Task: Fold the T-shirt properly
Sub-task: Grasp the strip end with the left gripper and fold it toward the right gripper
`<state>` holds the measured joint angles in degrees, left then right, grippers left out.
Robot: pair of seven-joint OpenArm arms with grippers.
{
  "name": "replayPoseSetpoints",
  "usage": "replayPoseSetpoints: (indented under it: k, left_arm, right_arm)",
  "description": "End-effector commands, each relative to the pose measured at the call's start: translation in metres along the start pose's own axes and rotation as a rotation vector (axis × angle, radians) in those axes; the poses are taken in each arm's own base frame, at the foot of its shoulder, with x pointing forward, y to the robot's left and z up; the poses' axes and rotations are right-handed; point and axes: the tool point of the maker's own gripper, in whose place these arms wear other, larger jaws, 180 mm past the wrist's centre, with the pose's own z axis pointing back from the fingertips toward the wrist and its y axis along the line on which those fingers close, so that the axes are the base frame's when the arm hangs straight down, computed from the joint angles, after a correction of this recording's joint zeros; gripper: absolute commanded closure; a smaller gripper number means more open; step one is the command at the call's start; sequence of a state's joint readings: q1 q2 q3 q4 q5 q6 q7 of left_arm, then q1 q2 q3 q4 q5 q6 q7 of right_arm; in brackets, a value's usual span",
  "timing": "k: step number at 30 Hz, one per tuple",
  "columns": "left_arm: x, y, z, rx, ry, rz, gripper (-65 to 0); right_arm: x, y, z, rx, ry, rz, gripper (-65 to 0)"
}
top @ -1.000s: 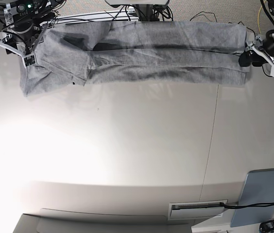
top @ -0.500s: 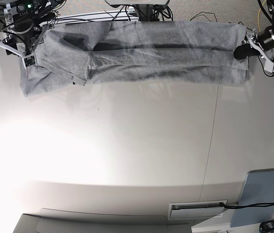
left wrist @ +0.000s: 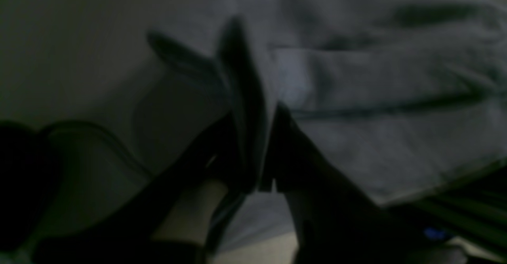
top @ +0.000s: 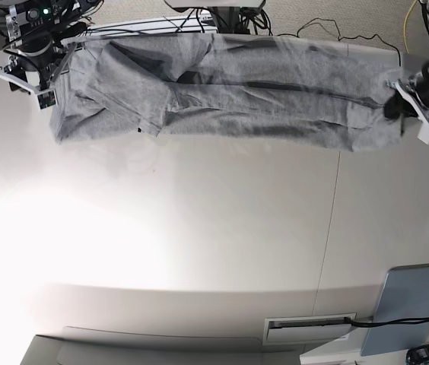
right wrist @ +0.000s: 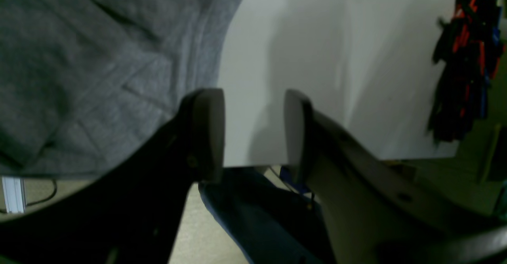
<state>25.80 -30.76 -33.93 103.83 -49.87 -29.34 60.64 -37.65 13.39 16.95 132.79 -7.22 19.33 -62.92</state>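
Base view: T-shirt [top: 222, 87], heather-grey, stretched in a long creased band across the far edge of the white table [top: 222, 243]. Left gripper [top: 406, 100] at the band's right end, touching the cloth. Right gripper [top: 38, 72] at the band's left end, beside the cloth corner; grip not discernible here.

Left wrist view: dim and blurred. Left gripper [left wrist: 259, 145], jaws drawn narrow, pinching an upright fold of the T-shirt [left wrist: 388, 109] between them. Remaining cloth spreads to the right of the jaws over the table [left wrist: 79, 38].

Right wrist view: right gripper [right wrist: 253, 131], jaws parted with bare table [right wrist: 317, 38] showing between the pads. T-shirt [right wrist: 91, 66] lies left of the left-hand pad, its edge just beside that pad, none between the jaws.
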Motion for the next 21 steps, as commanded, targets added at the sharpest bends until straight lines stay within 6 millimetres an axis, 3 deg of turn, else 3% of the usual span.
replayPoseSetpoints:
  k: [1, 7, 11, 13, 16, 21]
  left_arm:
    - [0.009, -0.016, 0.008, -0.019, -0.036, -0.039, 0.0]
    - [0.034, -0.125, 0.029, -0.218, -0.230, -0.055, 0.0]
    - [0.029, -0.178, 0.014, -0.359, -0.214, -0.020, 0.0]
    - [0.025, -0.194, 0.000, -0.362, -0.194, -0.003, 0.0]
    - [0.027, -0.203, -0.018, -0.292, -0.198, 0.030, 0.0]
    - [0.032, -0.233, -0.032, -0.319, -0.185, -0.026, 0.0]
  right_arm:
    - [0.006, -0.008, 0.004, -0.028, -0.026, 0.007, -24.7]
    - [0.010, -0.008, 0.003, -0.024, -0.040, -0.001, -24.7]
    - [0.012, -0.008, 0.003, -0.023, -0.049, -0.007, -24.7]
    - [0.012, -0.008, 0.003, -0.023, -0.049, -0.007, -24.7]
    - [0.012, -0.008, 0.003, -0.023, -0.049, -0.007, -24.7]
    - [0.014, -0.008, 0.003, -0.023, -0.056, -0.007, -24.7]
